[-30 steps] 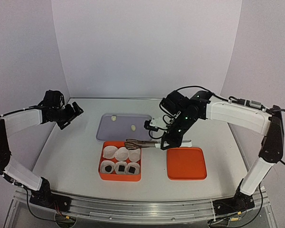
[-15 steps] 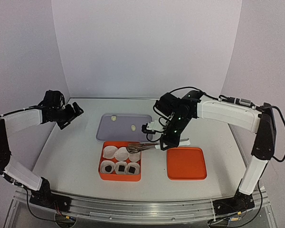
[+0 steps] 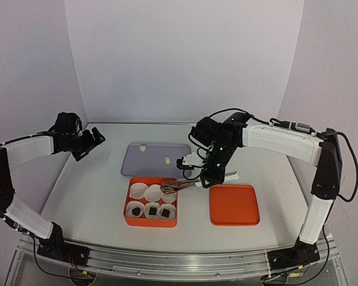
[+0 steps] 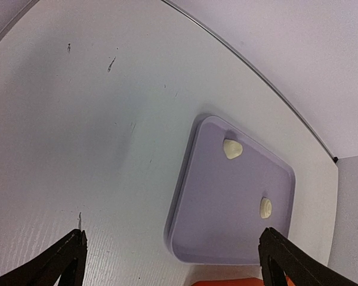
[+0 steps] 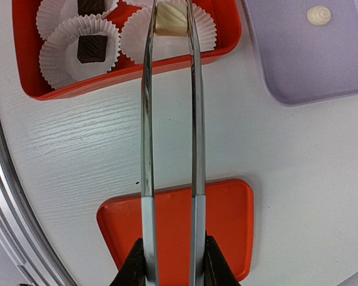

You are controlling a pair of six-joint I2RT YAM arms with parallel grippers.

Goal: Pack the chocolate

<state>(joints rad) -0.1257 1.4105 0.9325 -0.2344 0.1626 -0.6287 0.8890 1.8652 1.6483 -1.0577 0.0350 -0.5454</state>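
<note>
My right gripper (image 3: 204,179) is shut on metal tongs (image 3: 178,185). In the right wrist view the gripper (image 5: 170,262) holds the tongs (image 5: 146,119), whose tips pinch a cream-white chocolate (image 5: 170,19) just over a white paper cup (image 5: 198,37) in the orange box (image 5: 30,89). The box (image 3: 127,221) holds several paper cups, and the front three carry dark chocolates (image 3: 151,210). Two more white chocolates (image 3: 142,147) (image 3: 167,159) lie on the purple tray (image 3: 137,167). My left gripper (image 3: 95,140) is open and empty, raised at the far left; its wrist view shows the tray (image 4: 227,232).
An orange lid (image 3: 234,204) lies flat to the right of the box, under my right wrist (image 5: 227,208). White walls close in the table at the back and sides.
My right arm has shifted left and the tongs' tips, with the white chocolate, have come down from the box's back edge to over its back right cup. The left arm has not moved.
</note>
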